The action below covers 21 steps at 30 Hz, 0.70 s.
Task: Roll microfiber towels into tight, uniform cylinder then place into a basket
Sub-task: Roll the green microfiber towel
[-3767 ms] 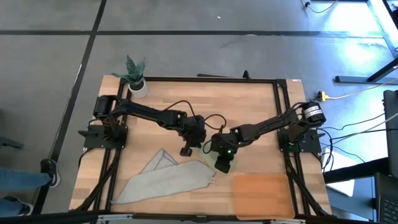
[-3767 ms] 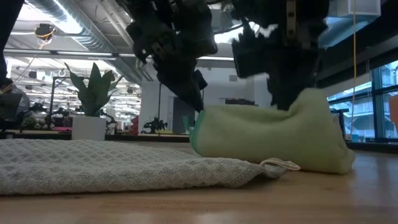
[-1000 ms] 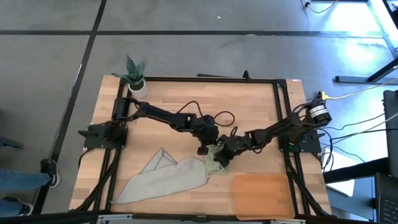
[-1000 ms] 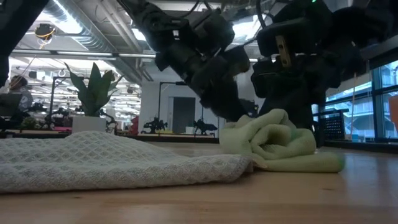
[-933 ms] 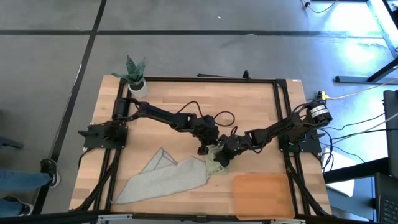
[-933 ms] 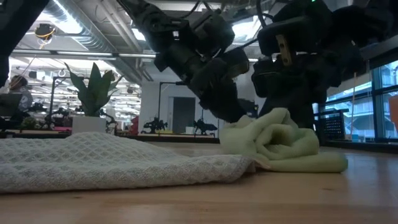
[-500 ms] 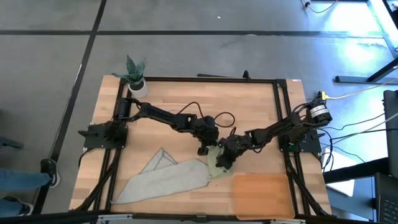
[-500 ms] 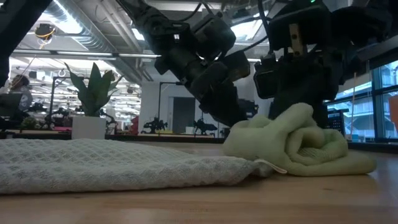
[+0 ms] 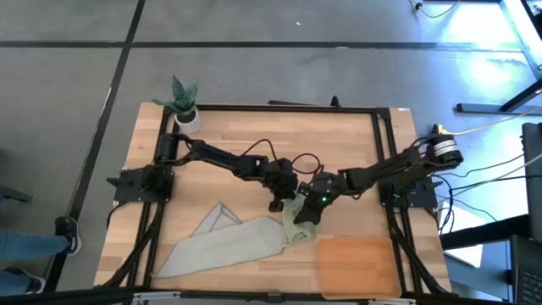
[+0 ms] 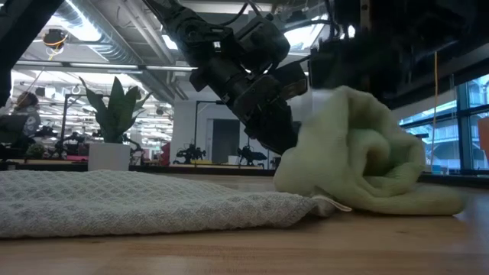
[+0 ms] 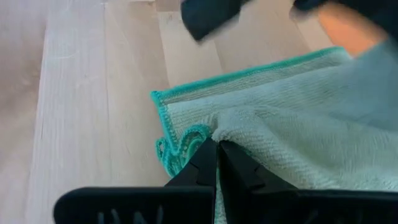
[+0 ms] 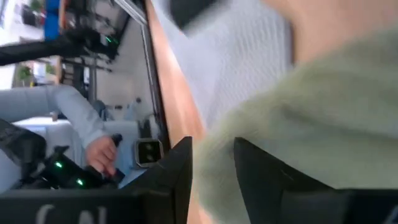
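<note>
Sage-green towel: bunched into a loose roll near the middle of the counter, by the front half; one end lifted off the wood, the other trailing flat on it; teal stitched edge shows in the left wrist view.
Left jaws: pressed fully together, with a fold of the green towel at their tips; whether cloth is pinched between them cannot be told; they sit just left of the roll.
Right jaws: part-way apart, with the green cloth between the two fingers; they sit over the raised end of the roll, just right of the left jaws.
Grey towel: spread flat on the front-left part of the counter, waffle-textured, one corner folded over; its right edge lies under or against the green roll, which of the two is unclear.
Basket: orange-brown flat tray at the front right of the counter, just beside the green roll, apart from both arms; nothing lies in it.
Counter: pale wooden boards inside a dark frame.
Plant: small green one in a white pot at the back-left corner, well apart from the towels.
Person: a pale sleeve and a hand show beyond the counter in the right wrist view.
</note>
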### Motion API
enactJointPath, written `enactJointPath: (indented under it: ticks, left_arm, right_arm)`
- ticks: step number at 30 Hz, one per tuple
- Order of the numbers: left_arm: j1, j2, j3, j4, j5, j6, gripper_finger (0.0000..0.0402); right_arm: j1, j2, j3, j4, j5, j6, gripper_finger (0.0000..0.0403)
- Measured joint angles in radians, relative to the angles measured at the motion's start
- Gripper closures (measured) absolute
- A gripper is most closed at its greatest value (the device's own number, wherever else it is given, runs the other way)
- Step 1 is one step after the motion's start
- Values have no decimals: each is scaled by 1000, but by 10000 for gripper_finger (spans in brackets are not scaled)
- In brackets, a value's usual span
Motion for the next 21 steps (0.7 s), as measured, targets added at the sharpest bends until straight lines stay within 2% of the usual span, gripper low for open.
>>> enactJointPath:
  ticks: [5, 9, 15, 21]
  left_arm:
    - [1, 0, 0, -2, 0, 0, 402]
    - [1, 0, 0, -2, 0, 0, 402]
    - [4, 0, 0, -2, -8, 0, 402]
    - [17, 0, 0, -2, -8, 0, 402]
  right_arm:
    - [34, -93, 1, 4, 129, -18, 283]
    - [82, -109, 4, 19, 215, -46, 283]
    - [120, -40, 92, 14, 224, -125, 283]
    - [119, 60, 178, -122, 181, -129, 283]
